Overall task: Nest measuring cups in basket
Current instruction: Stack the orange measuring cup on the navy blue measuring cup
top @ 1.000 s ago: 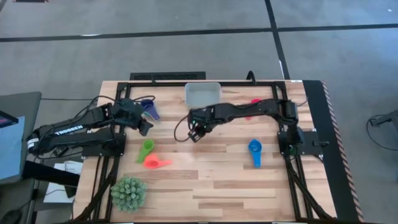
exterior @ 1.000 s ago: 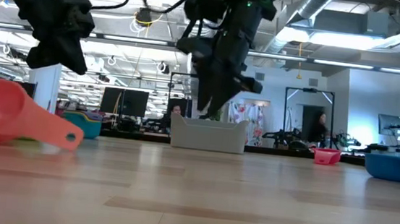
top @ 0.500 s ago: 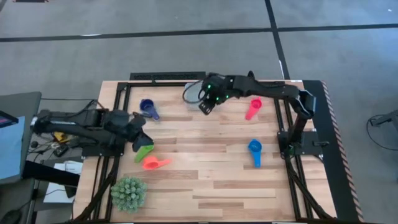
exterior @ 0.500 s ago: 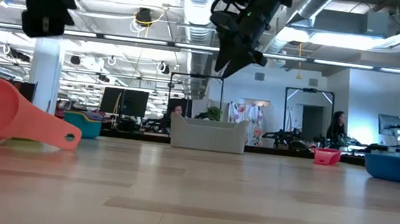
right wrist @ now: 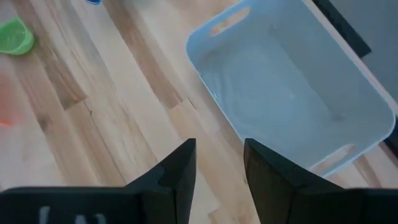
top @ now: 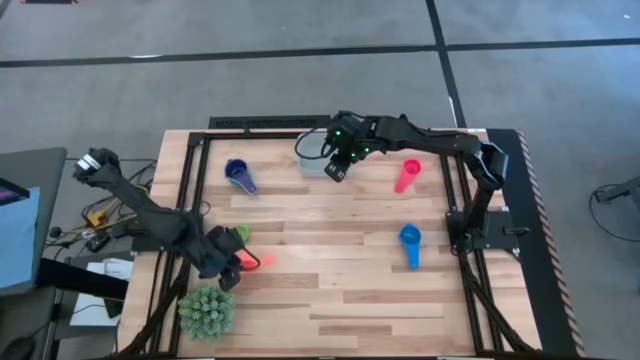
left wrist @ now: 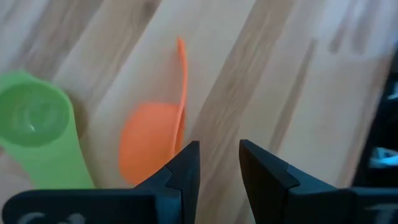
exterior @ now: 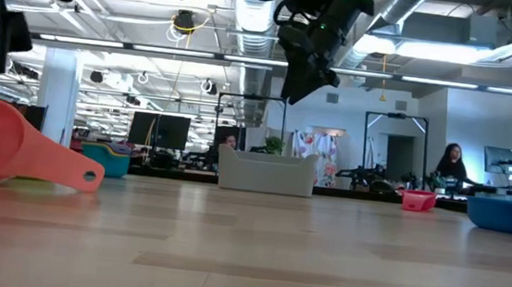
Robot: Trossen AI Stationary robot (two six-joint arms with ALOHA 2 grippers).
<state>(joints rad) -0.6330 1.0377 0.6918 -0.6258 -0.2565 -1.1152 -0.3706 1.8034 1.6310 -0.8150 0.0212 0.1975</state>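
The left gripper (top: pixel 224 268) hangs low over the wooden table (top: pixel 330 300), its two dark fingers (left wrist: pixel 186 168) parted by a narrow gap with nothing between them; the left wrist view shows the small coral-red plastic measuring cup (left wrist: pixel 149 140) lying on the boards just ahead of those fingertips, handle pointing away, and the small green plastic measuring cup (left wrist: pixel 37 124) lies just beside it, on the far side from the gripper's gap. A spiky green ball-shaped plant (top: pixel 206 311) sits near this gripper, toward the table's front edge. The right gripper (top: pixel 338 165) hovers above the near edge of the shallow rectangular basket of translucent grey-white plastic (right wrist: pixel 292 106); its fingers (right wrist: pixel 180 168) also stand slightly apart and hold nothing, and the basket's inside, just ahead of them, shows no cup. Beyond this gripper's outer side lies the pink plastic measuring cup (top: pixel 406 175); the blue plastic measuring cup (top: pixel 410 242) is well apart from it, toward the table's front. A purple-blue plastic measuring cup (top: pixel 239 174) lies between the two grippers' sides, nearer the basket end.
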